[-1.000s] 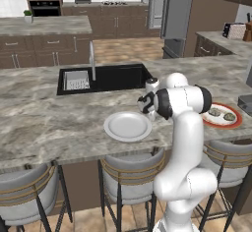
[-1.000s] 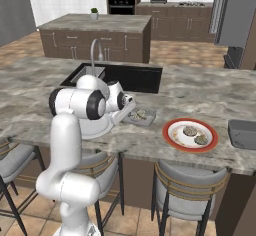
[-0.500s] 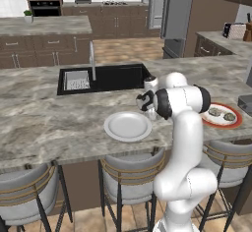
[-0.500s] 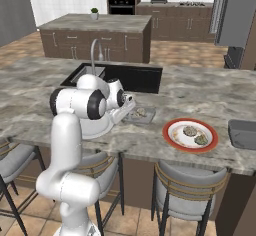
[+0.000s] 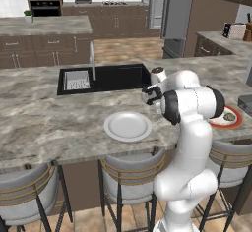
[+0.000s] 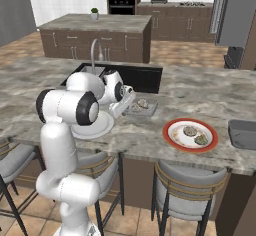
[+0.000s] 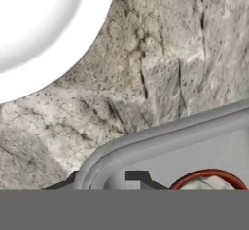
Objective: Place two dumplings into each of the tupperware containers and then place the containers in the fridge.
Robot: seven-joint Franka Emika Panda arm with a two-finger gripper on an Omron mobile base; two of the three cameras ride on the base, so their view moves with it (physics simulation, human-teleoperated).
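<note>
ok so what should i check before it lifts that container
1. Two dumplings in the near container: looks like two, ok.
2. fingers set on the near container's wall, one tip on each side of the rim: firm grip cannot tell.
3. white plate apart from the near container: ok.
4. far container filled: looks bare, and two dumplings lie on the red-rimmed plate: not ok.
5. fridge door open: cannot tell.
</note>
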